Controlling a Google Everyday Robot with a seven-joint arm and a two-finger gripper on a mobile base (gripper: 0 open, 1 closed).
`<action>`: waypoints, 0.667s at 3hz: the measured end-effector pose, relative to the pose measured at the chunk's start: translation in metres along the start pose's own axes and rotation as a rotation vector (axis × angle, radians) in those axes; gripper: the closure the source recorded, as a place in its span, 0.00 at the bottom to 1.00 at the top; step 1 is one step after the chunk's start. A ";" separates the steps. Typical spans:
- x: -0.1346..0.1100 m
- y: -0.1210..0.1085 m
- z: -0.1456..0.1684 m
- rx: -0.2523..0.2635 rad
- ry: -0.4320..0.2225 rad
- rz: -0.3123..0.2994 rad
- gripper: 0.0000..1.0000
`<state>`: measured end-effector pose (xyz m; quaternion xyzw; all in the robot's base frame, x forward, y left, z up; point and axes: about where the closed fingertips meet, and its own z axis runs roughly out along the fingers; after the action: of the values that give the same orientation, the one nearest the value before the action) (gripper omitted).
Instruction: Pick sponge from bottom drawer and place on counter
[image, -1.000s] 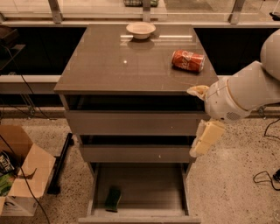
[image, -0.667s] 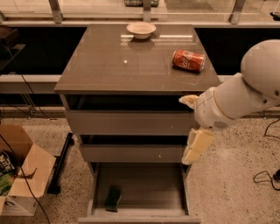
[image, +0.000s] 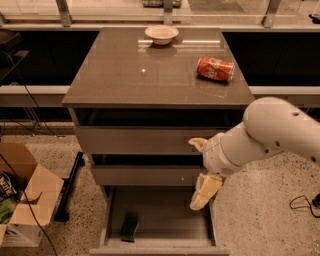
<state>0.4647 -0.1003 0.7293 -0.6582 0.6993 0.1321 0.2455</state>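
Note:
The dark green sponge (image: 129, 227) lies at the front left of the pulled-out bottom drawer (image: 165, 212), on its flat grey floor. The gripper (image: 200, 169) hangs in front of the cabinet's right side, above the drawer's right part and well to the right of the sponge. Its two pale fingers (image: 205, 192) are spread apart, one high and one low, with nothing between them. The white arm reaches in from the right. The counter (image: 150, 75) tops the cabinet.
A red soda can (image: 215, 69) lies on its side at the counter's right. A white bowl (image: 161, 34) sits at the counter's back. An open cardboard box (image: 22, 202) stands on the floor to the left. A cable (image: 300, 202) lies on the floor at the right.
The arm and gripper have moved left and down, from beside the counter's right edge to in front of the middle drawer, above the open bottom drawer. The sponge has not moved.

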 end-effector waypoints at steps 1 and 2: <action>0.013 0.008 0.044 -0.002 -0.077 0.024 0.00; 0.029 0.021 0.097 -0.034 -0.157 0.114 0.00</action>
<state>0.4604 -0.0743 0.6293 -0.6091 0.7120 0.2088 0.2802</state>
